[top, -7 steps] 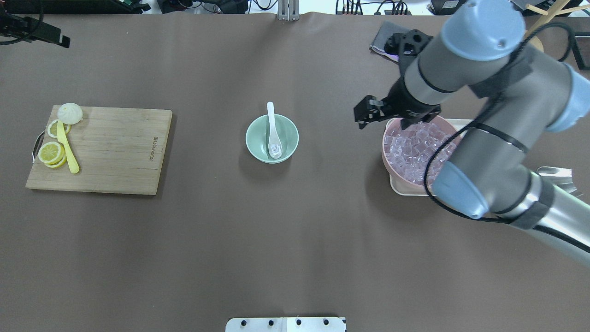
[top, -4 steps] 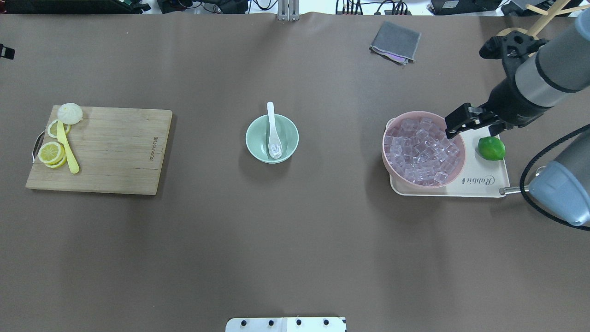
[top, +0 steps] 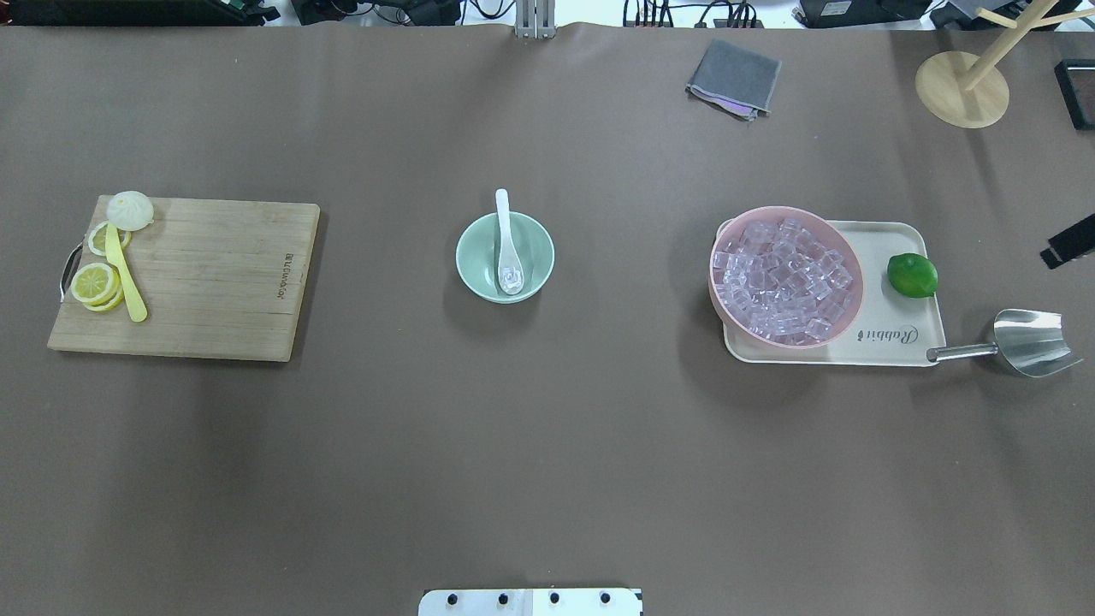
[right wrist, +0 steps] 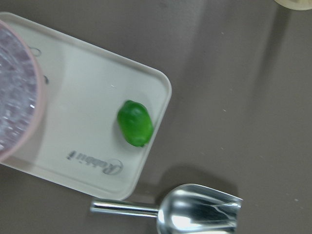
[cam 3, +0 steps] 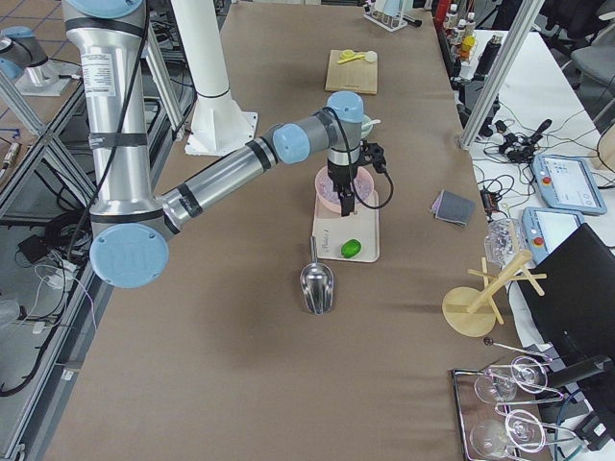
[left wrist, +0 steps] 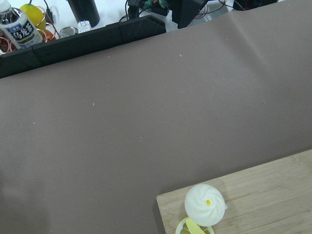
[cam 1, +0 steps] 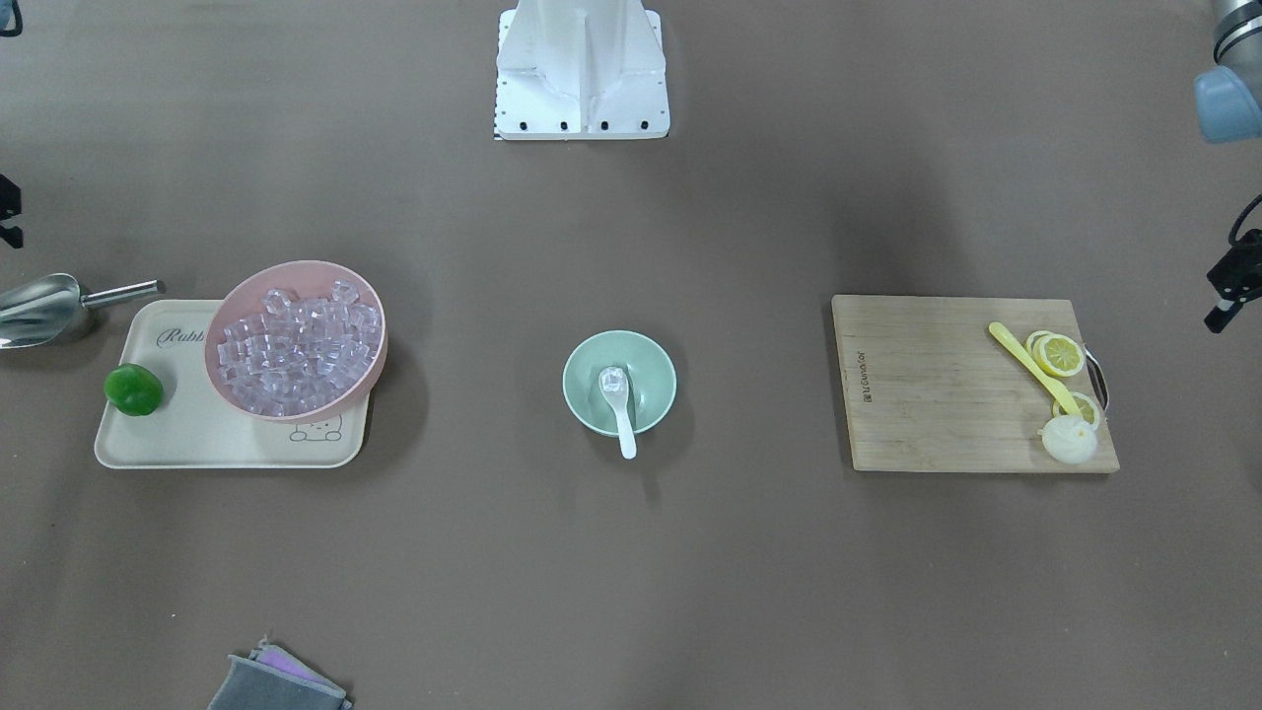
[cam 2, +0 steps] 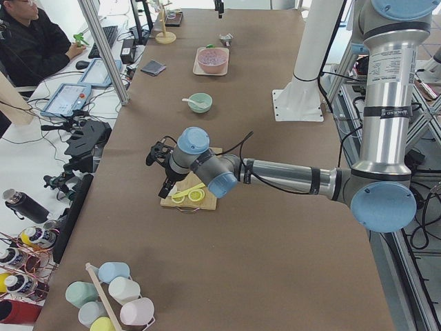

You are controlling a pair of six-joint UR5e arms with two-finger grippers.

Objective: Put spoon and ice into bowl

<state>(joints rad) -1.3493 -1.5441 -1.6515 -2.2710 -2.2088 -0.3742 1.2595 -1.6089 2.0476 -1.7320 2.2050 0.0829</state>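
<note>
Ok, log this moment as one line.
spoon: in bowl, handle over far rim | ice: one cube in spoon scoop | pink bowl: full of cubes, on tray | status: task looks complete

lime (top: 912,275), steel scoop (top: 1023,343), cutting board (top: 205,282)

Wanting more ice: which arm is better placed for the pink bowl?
Probably right: the right gripper hangs by the tray holding the pink bowl; the left gripper is near the cutting board.

- Two bowls are counted: one mint-green bowl (top: 476,261), one pink bowl (cam 1: 296,271).
- One spoon and one knife are counted: one white spoon (top: 506,244), one yellow knife (top: 125,274).
- One scoop (top: 1031,342), one lime (top: 912,275), one tray (top: 890,338) and one cutting board (top: 214,274) are seen.
- One ice cube (top: 511,276) is counted in the white spoon; those in the pink bowl are too many to be counted.
</note>
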